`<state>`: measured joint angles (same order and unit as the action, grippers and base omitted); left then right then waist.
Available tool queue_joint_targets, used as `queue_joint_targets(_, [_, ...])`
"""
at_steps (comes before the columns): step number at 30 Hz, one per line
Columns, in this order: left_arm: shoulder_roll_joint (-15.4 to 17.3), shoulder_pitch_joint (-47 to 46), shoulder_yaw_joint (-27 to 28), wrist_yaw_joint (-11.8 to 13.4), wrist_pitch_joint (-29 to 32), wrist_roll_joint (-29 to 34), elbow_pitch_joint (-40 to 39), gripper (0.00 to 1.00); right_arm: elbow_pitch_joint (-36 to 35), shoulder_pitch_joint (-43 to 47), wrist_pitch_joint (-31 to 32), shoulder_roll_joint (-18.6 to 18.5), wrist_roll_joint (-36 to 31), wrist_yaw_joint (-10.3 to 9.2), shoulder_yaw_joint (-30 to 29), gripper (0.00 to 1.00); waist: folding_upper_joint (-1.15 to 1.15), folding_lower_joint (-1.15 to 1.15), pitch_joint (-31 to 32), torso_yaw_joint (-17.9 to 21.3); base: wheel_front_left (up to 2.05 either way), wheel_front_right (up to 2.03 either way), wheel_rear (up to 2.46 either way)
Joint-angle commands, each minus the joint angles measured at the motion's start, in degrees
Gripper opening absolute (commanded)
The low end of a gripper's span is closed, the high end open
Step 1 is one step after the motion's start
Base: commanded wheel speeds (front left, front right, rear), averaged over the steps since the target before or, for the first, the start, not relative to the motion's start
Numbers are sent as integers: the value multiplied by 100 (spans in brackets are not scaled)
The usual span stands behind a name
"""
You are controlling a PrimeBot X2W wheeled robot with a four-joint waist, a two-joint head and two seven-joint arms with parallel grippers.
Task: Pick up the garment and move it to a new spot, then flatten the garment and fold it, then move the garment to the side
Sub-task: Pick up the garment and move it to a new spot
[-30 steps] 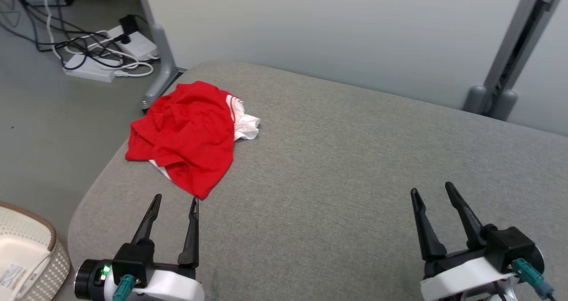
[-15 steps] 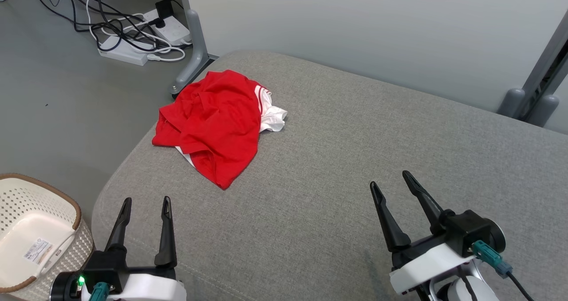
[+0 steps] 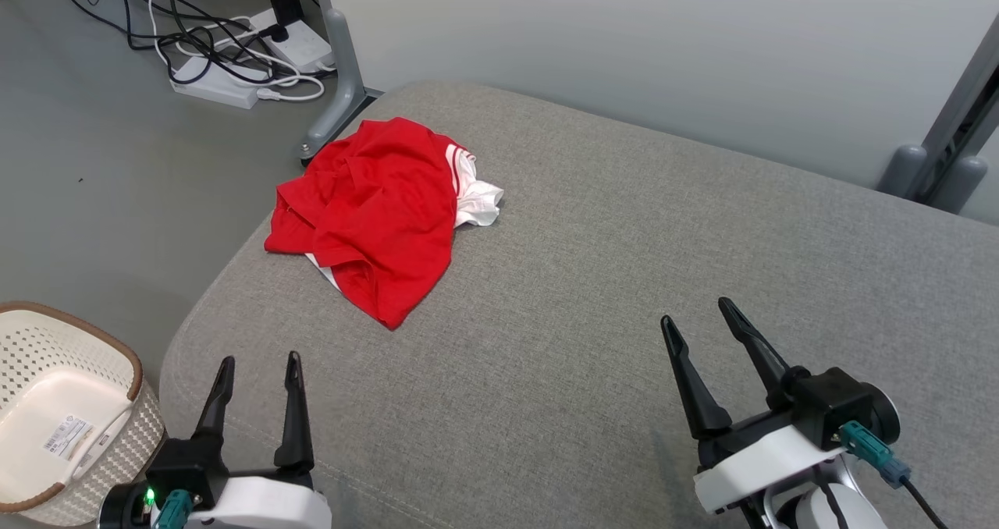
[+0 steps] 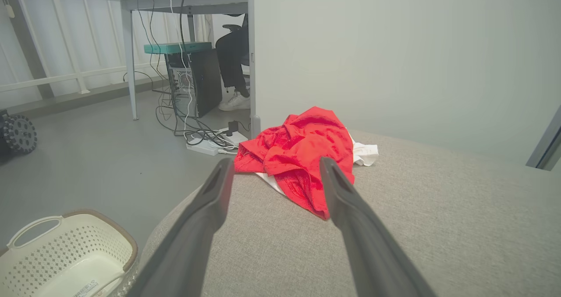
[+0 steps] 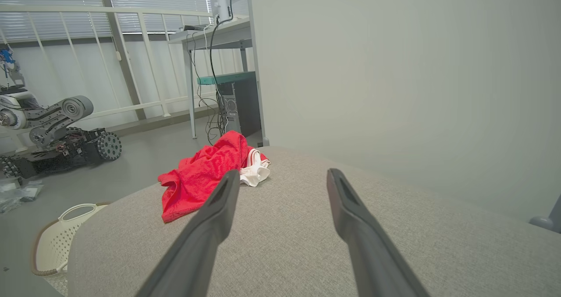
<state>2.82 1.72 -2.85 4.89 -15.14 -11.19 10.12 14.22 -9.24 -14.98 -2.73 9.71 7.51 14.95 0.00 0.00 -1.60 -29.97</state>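
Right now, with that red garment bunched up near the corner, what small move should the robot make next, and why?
Probably reach the left gripper forward toward the red garment. Both it and the right gripper are open, holding nothing, and short of the cloth; the left one is nearer. The garment lies crumpled at the far left corner of the grey cushion.

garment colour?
Red with a white part at its far right edge, garment; head view shows it best.

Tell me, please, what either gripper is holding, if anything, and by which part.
Nothing is held. The left gripper and right gripper are both open and empty over the grey cushion; the red garment lies crumpled apart from them.
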Motion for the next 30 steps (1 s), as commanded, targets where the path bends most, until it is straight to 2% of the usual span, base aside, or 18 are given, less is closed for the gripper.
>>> queue_joint_targets(1, [16,-212,-34,-35,0,96,44,100,-28,41,-28,-33,-53,-4,-58,100,0,0,-54,2,0,0,0])
queue_joint_targets(8, [21,-754,-17,-233,0,21,531,100,-252,155,-28,-40,-314,-4,-295,100,0,0,-392,5,0,0,0])
queue_joint_targets(12, [148,-1273,181,-422,0,-33,915,100,-389,0,-28,-76,-534,-4,-242,100,0,0,-789,285,0,0,0])
queue_joint_targets(18, [538,-2370,358,-719,106,-162,1861,100,-657,-288,120,-172,-793,-4,-189,100,0,0,-1440,696,0,0,0])
queue_joint_targets(21, [806,-3189,380,-918,495,-318,2614,100,-862,-447,251,-246,-903,-4,-200,100,0,0,-1806,931,0,0,0])
queue_joint_targets(24, [1010,-3680,264,-950,704,-177,3108,100,-983,-556,322,-277,-955,-4,-225,100,0,0,-2035,1083,0,0,0])
queue_joint_targets(30, [1194,-4470,87,-1060,1132,-164,4007,100,-1158,-601,390,-290,-1043,-4,-222,100,0,0,-2338,1315,0,0,0])
